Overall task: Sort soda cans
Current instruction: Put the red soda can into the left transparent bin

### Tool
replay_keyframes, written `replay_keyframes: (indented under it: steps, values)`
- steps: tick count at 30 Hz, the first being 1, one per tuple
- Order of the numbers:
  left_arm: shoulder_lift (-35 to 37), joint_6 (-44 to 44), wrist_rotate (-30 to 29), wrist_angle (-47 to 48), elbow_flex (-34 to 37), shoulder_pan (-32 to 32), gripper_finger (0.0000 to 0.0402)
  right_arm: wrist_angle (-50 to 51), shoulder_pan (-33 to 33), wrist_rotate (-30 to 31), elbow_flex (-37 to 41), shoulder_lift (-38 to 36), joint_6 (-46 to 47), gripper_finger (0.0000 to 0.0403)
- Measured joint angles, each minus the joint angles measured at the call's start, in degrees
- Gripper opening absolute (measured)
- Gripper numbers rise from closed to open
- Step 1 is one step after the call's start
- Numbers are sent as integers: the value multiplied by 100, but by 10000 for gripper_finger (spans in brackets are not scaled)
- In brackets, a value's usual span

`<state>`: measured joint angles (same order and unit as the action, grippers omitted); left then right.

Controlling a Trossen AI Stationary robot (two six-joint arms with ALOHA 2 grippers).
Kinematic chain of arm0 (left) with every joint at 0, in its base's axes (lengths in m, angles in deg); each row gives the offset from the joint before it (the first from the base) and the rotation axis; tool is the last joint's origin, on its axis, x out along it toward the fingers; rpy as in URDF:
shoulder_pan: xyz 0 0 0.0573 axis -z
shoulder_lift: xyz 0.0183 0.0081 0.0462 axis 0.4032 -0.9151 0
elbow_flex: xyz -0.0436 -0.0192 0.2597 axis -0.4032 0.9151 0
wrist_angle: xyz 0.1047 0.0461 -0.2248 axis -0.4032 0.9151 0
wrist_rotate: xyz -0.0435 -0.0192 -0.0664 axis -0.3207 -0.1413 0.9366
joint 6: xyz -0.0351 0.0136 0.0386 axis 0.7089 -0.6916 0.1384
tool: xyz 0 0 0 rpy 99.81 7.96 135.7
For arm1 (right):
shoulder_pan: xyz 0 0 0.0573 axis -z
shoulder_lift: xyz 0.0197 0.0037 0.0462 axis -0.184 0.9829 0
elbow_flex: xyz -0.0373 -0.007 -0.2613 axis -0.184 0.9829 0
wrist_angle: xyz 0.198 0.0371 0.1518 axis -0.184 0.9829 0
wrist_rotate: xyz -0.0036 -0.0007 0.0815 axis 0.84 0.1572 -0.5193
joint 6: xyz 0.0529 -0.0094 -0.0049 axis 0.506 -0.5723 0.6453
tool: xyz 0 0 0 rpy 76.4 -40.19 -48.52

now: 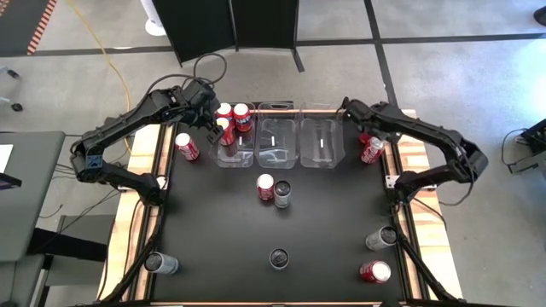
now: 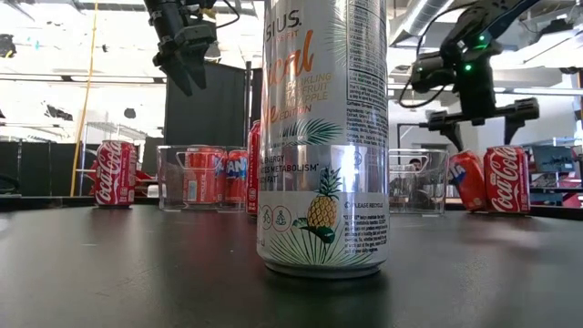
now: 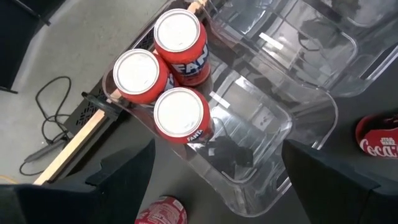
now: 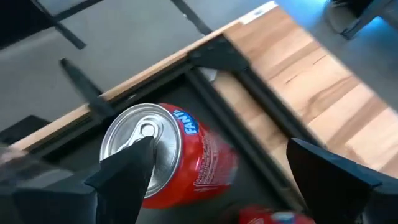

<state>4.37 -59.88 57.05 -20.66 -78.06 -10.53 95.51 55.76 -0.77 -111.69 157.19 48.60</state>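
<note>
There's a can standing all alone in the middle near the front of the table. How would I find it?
Start at the row of three clear plastic bins at the back of the black table. Come past the pair of cans at mid-table to the lone silver-grey soda can with a dark top, which has no can beside it.

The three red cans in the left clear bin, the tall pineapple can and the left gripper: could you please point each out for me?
three red cans (image 3: pixel 180 113): left wrist view, silver top of the nearest can.
tall pineapple can (image 2: pixel 323 137): low view, middle of its printed side.
left gripper (image 1: pixel 213 130): high view, between its fingertips, above the bin.
</note>
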Motion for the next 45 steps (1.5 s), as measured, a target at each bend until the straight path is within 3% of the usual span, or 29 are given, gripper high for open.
replay_keyframes:
  steps: [10, 16, 25, 36, 40, 45]
  values:
    - [0, -75, 0, -6, -1, 0, 346, 130, -99, -87, 19, -439, -285, 382]
    - [0, -88, 0, -9, -1, 0, 346, -306, -481, 320, 13, -601, -695, 382]
    - [0, -61, 0, -120, -1, 0, 346, 206, -111, 332, 10, -387, -458, 382]
    - [0, -84, 0, -165, -1, 0, 346, -729, 161, -207, 677, -395, -839, 382]
    - [0, -85, 0, -231, -1, 0, 346, -1299, 132, -169, 855, -430, -1032, 385]
    - [0, -85, 0, -310, -1, 0, 346, -1229, 234, -42, 880, -393, -1075, 382]
